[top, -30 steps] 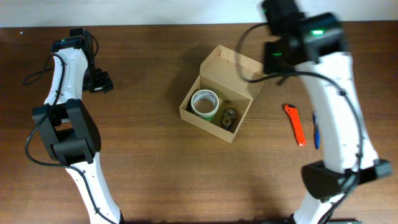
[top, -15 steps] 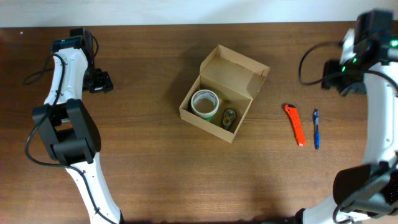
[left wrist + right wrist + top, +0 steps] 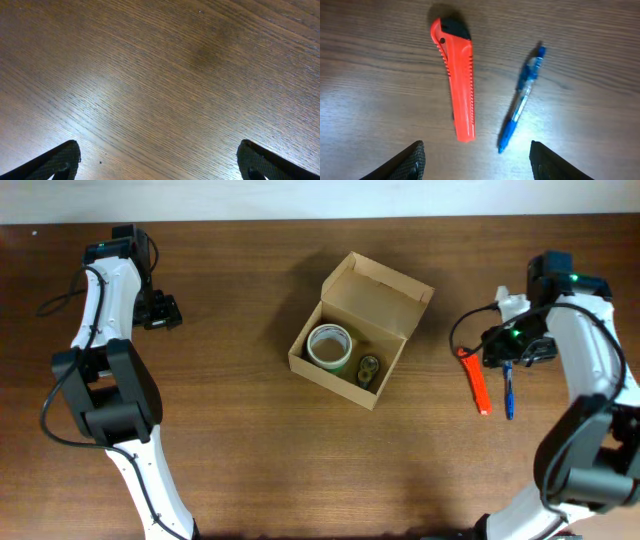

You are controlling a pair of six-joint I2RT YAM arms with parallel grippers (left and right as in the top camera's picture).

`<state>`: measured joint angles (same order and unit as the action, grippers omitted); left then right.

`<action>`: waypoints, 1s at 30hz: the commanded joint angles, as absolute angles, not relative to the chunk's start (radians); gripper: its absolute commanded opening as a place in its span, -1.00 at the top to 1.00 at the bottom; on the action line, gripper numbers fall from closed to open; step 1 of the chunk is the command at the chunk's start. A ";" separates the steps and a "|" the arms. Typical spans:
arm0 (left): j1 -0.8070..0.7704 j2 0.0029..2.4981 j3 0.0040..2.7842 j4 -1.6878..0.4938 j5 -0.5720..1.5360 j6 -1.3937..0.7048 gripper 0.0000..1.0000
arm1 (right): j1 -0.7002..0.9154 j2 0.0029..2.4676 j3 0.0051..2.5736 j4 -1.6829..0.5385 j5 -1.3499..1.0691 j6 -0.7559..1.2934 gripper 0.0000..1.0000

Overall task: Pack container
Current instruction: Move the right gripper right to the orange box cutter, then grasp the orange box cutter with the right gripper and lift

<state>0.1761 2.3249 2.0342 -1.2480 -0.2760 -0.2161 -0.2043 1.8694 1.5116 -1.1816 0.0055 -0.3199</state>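
Dark brown wooden table, pale wall along its far edge. Item one: tan cardboard box, standing at about the middle of the table, slightly toward the far edge, set askew; hinged flap thrown back toward the far-right corner, so the inside is open from above for loading. Contents: one white tape roll lying flat in the left part, and beside it a smaller dark round object, too small to identify. Item two: orange cutter, flat on the wood between box and right edge, blade end toward the far edge. Item three: blue pen, just beside the cutter on its right, near parallel, not touching. Both unpacked. Right gripper: poised above cutter and pen, jaws spread wide and empty, probably lined up to take one of them. Left gripper: near the far-left corner over bare wood, jaws at full spread, holding nothing, apparently parked clear of the box.
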 commanded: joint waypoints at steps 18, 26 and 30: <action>0.179 2.313 2.031 -1.248 -0.273 -0.207 -1.00 | -0.147 2.064 1.483 -1.098 0.063 -0.279 -0.34; 0.179 2.313 2.031 -1.248 -0.273 -0.208 -1.00 | -0.145 2.072 1.359 -1.001 0.060 -0.231 -0.24; 0.179 2.313 2.031 -1.248 -0.273 -0.207 -1.00 | -0.144 2.072 1.312 -0.963 0.060 -0.226 0.12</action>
<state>0.1764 2.3249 2.0342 -1.2480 -0.2760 -0.2161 -0.1432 2.0441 1.3617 -0.9863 0.0425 -0.2558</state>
